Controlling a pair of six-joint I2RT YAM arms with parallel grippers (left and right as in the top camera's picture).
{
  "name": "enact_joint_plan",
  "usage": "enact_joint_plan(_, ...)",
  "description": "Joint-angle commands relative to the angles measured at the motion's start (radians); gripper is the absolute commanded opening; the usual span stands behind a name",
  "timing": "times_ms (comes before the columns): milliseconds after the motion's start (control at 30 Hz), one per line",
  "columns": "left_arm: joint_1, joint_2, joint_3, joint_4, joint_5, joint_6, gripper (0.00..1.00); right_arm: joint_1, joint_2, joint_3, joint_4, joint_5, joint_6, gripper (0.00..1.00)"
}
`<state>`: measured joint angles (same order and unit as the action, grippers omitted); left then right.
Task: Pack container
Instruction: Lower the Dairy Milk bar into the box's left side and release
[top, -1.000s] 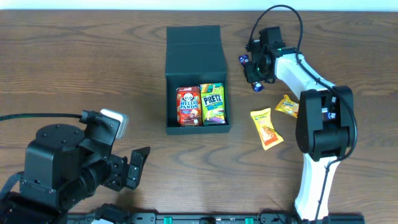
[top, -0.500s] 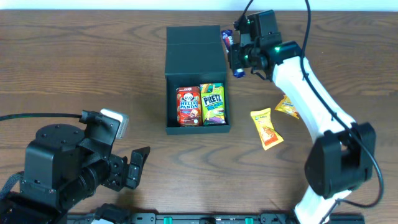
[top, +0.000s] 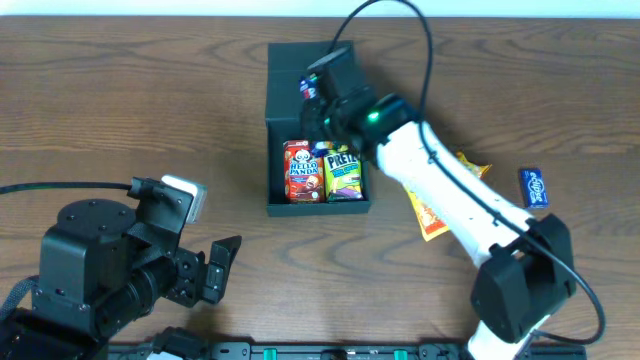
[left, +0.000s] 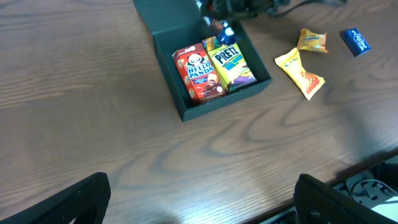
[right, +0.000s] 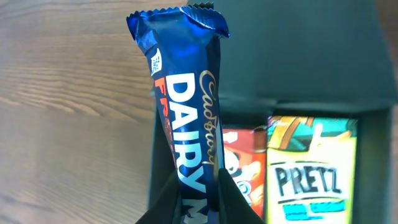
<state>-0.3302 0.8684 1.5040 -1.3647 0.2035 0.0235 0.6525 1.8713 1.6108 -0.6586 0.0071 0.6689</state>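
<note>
The dark teal-black container (top: 278, 205) stands open at mid-table with its lid flap (top: 312, 70) raised at the back. Inside lie a red Hello Panda box (top: 303, 171) and a green-yellow Pretz box (top: 343, 173). My right gripper (top: 322, 98) is shut on a blue Cadbury Dairy Milk bar (right: 186, 112) and holds it above the container's back part (right: 305, 50). The bar's end shows in the overhead view (top: 308, 87). My left gripper (left: 199, 199) is open and empty, near the table's front left, well apart from the container (left: 186, 106).
Right of the container lie an orange-yellow packet (top: 430, 222), a small yellow packet (top: 472, 166) and a blue packet (top: 534, 186). They also show in the left wrist view: orange-yellow packet (left: 301, 73), small yellow packet (left: 311, 40), blue packet (left: 356, 41).
My right arm has swung left from beside the container to above it, carrying the blue bar. A blue packet at the far right is now uncovered. The left arm has not moved.
</note>
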Motion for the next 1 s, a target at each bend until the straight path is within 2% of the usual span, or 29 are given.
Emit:
enact_joint_plan(0,0.001,0.001,0.017,-0.002,0.006,0.007,0.95,0.054,0.018,0.01,0.0,0.143,0.149,0.02)
enact_joint_plan(267,0.001,0.001,0.017,-0.002,0.006,0.007,0.95,0.116,0.117,0.01,0.012,0.154,0.28,0.01)
enact_joint_plan(800,0.001,0.001,0.017,-0.002,0.006,0.007,0.95,0.129,0.196,0.01,0.035,0.089,0.257,0.01)
enact_joint_plan(867,0.001,0.001,0.017,-0.002,0.006,0.007,0.95,0.134,0.196,0.01,0.035,0.085,0.242,0.08)
enact_joint_plan(967,0.001,0.001,0.017,-0.002,0.006,0.007,0.95,0.14,0.196,0.01,0.041,0.076,0.187,0.43)
